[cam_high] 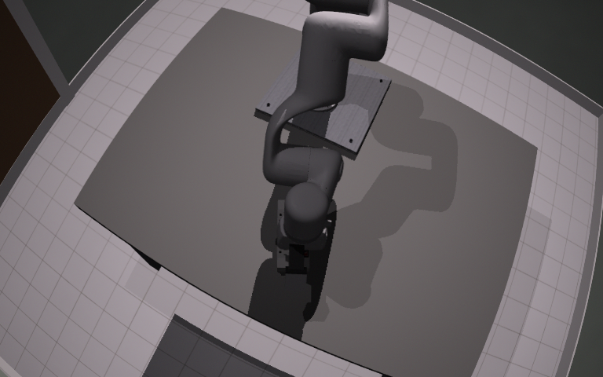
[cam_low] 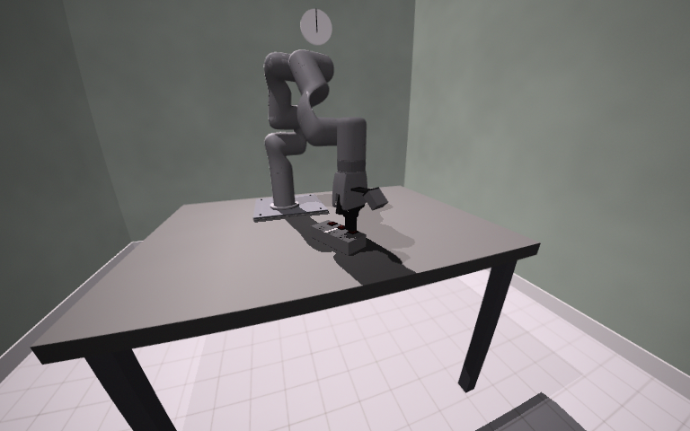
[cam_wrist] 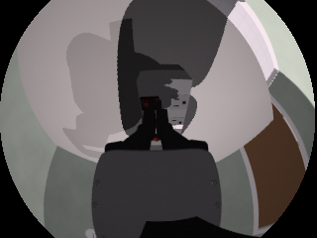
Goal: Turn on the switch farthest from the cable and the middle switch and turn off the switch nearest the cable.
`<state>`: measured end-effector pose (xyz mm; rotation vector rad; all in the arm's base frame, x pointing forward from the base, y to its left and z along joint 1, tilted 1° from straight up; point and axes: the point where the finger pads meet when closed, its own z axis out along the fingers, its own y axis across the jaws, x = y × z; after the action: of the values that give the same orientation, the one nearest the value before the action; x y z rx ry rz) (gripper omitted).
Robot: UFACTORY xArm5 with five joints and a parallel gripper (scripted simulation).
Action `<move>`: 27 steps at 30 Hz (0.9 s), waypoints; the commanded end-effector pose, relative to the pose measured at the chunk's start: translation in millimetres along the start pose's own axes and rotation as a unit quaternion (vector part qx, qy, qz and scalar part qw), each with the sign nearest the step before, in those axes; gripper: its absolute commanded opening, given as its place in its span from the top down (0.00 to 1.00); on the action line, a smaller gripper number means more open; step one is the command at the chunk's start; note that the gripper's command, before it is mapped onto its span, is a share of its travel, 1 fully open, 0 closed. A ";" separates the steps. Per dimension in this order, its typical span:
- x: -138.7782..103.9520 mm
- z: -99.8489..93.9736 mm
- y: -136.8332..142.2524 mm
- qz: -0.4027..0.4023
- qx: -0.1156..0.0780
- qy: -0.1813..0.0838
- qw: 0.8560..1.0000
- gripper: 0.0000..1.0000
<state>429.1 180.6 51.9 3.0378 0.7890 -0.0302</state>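
A: The power strip (cam_low: 339, 235) lay flat and the right way up on the table (cam_low: 203, 269), a little out from the arm's base plate (cam_low: 290, 208), toward the table's front edge. How far along did it look?

B: Mid-task, I judged. The gripper (cam_low: 350, 225) stood straight down over the end of the strip farthest from the base plate, its fingers pinched together with nothing between them, used as a poker and not as a clamp.

A: Was it touching a switch?

B: In the exterior view the closed tips were on or just above a red switch (cam_low: 351, 233) at that far end. The wrist view showed a red glint right at the fingertips, so contact seemed likely, but I could not be sure.

A: And the other switches?

B: Another red switch (cam_low: 331, 224) showed nearer the base plate. Which way any of them was rocked was too small to tell.

A: The cable?

B: I could not pick it out for certain, so I could not say which end was the cable end.

A: So what remained?

B: By my reading, finishing this press, checking the other two, and lifting away with the strip undisturbed.
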 end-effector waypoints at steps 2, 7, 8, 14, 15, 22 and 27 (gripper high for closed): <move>1.3 -1.3 0.2 0.000 0.000 0.002 1.000 1.00; 1.3 -1.0 0.2 0.000 0.000 0.002 1.000 1.00; 1.3 -0.8 0.2 0.000 0.000 0.002 1.000 1.00; 1.3 1.1 0.2 0.000 0.000 0.002 1.000 1.00; 1.3 1.5 0.2 0.000 0.000 0.002 1.000 1.00; 1.3 4.5 0.2 0.000 0.000 0.002 1.000 1.00; 1.3 5.6 0.3 0.000 0.000 0.002 1.000 1.00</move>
<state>429.5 180.6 47.1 3.0381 0.7890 -0.0274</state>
